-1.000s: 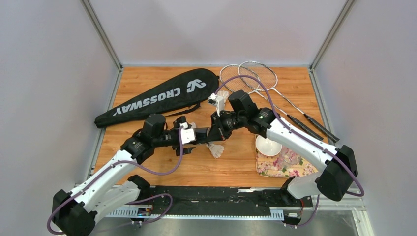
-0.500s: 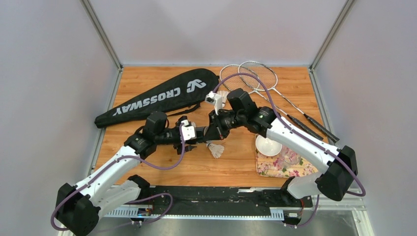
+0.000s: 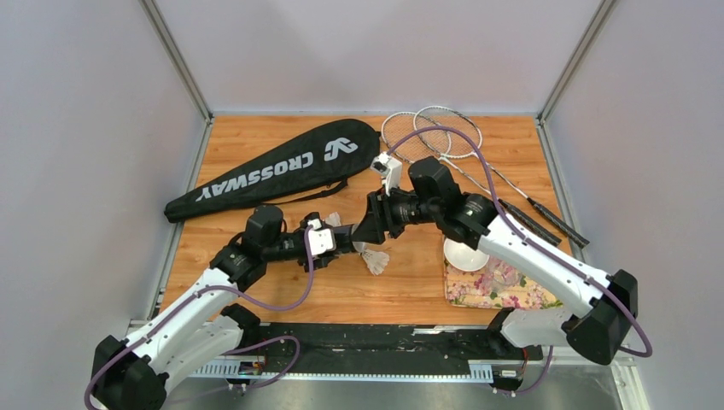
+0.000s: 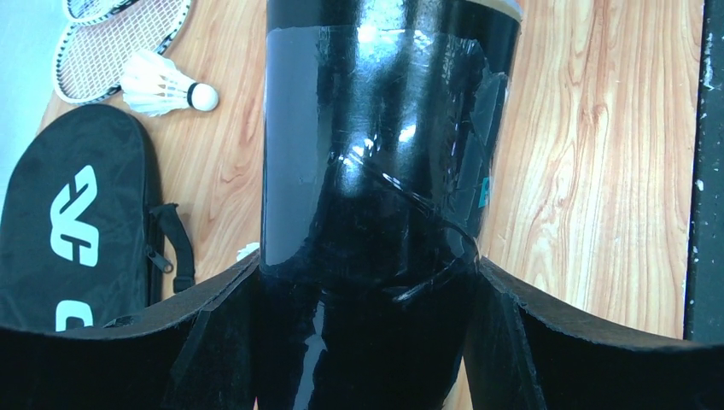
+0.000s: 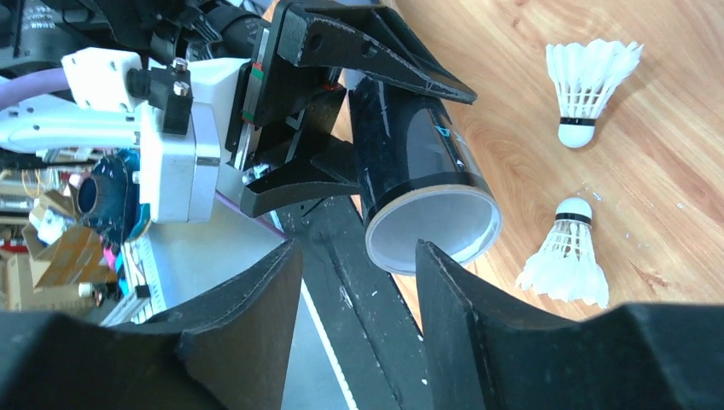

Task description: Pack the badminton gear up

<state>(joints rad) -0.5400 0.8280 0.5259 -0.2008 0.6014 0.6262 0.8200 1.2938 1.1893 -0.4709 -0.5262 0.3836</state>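
Note:
My left gripper (image 4: 369, 265) is shut on the long dark tube (image 4: 384, 154), one finger pressed against each side, and holds it off the table. Its open white-rimmed mouth (image 5: 431, 226) faces my right gripper (image 5: 359, 252), which stands open just in front of it with nothing between its fingers. Two white shuttlecocks (image 5: 589, 81) (image 5: 568, 252) lie on the wood beside the tube. A third shuttlecock (image 4: 166, 85) lies near the racket heads. The two silver rackets (image 3: 435, 137) lie at the back right. The black CROSSWAY bag (image 3: 273, 171) lies at the back left.
A small white bowl (image 3: 465, 254) sits on a flower-patterned tray (image 3: 491, 286) at the front right, under my right arm. The racket handles (image 3: 546, 218) reach toward the right wall. The black base rail (image 3: 384, 342) runs along the near edge.
My right gripper has gone from shut to open and risen a little. My left jaws have closed in on the tube, and the left arm has shifted slightly forward.

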